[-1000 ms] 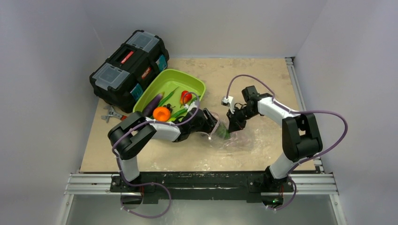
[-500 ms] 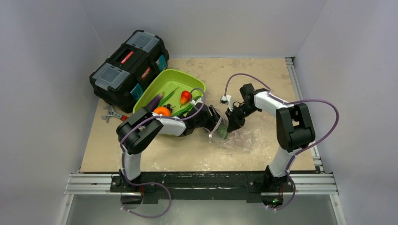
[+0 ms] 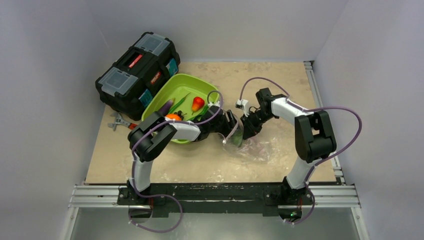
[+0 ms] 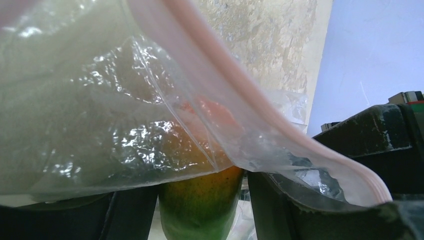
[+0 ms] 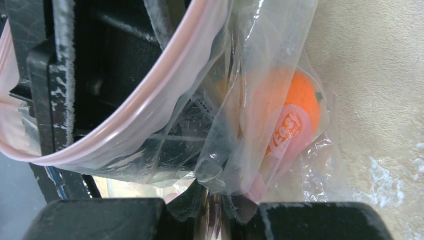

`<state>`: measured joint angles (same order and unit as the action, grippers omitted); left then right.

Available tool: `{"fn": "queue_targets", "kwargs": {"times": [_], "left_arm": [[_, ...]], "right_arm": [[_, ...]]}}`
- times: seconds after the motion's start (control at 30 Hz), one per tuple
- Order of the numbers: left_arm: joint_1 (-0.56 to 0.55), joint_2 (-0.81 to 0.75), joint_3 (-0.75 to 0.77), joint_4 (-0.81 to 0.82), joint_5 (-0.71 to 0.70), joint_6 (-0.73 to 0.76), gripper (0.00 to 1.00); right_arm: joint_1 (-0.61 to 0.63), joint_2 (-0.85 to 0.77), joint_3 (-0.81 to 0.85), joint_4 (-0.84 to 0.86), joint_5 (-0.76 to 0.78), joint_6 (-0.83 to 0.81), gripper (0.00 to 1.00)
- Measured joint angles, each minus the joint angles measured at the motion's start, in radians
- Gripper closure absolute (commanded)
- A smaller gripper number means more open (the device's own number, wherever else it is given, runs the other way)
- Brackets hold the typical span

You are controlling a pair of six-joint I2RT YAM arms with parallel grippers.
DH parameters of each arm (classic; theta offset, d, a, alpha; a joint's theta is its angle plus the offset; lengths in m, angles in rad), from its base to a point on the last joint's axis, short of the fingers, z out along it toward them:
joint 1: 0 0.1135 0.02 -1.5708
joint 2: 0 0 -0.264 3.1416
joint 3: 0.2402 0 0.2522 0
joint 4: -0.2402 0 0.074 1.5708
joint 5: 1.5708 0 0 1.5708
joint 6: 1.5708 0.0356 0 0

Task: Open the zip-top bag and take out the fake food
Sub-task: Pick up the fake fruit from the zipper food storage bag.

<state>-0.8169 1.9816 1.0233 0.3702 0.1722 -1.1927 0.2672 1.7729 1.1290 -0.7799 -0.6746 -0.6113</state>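
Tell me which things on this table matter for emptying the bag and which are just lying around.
Part of the job: zip-top bag, pinched by the right gripper; mango, held in the left gripper; eggplant, red-and-yellow pear, orange fruit and green pod, lying in the green tray.

Just lying about: black toolbox; wrench beside it.

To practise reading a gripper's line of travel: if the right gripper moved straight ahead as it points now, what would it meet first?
The zip-top bag: the right gripper pinches its clear film, and more folded film rises directly ahead. The orange fake fruit sits right of that line; depth beyond is unclear.
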Motion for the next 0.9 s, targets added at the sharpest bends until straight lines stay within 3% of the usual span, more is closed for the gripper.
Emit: {"fn": "queue_targets", "kwargs": {"times": [0.17, 0.27, 0.53, 0.63, 0.9], "left_arm": [[0.005, 0.01, 0.019, -0.006, 0.026, 0.036, 0.37], [0.005, 0.011, 0.026, -0.017, 0.033, 0.06, 0.43], [0.005, 0.01, 0.028, -0.025, 0.039, 0.097, 0.94], [0.002, 0.002, 0.026, -0.036, 0.044, 0.115, 1.0], [-0.025, -0.137, -0.016, -0.15, 0.06, 0.209, 1.0]], "right_arm": [[-0.001, 0.0, -0.003, 0.011, -0.001, 0.045, 0.88], [-0.005, 0.0, -0.007, 0.016, -0.011, 0.064, 0.89], [-0.064, -0.003, -0.034, 0.071, -0.078, 0.094, 0.9], [-0.083, -0.005, -0.037, 0.091, -0.083, 0.089, 0.9], [-0.083, -0.104, -0.066, 0.153, -0.052, 0.038, 0.93]]}}
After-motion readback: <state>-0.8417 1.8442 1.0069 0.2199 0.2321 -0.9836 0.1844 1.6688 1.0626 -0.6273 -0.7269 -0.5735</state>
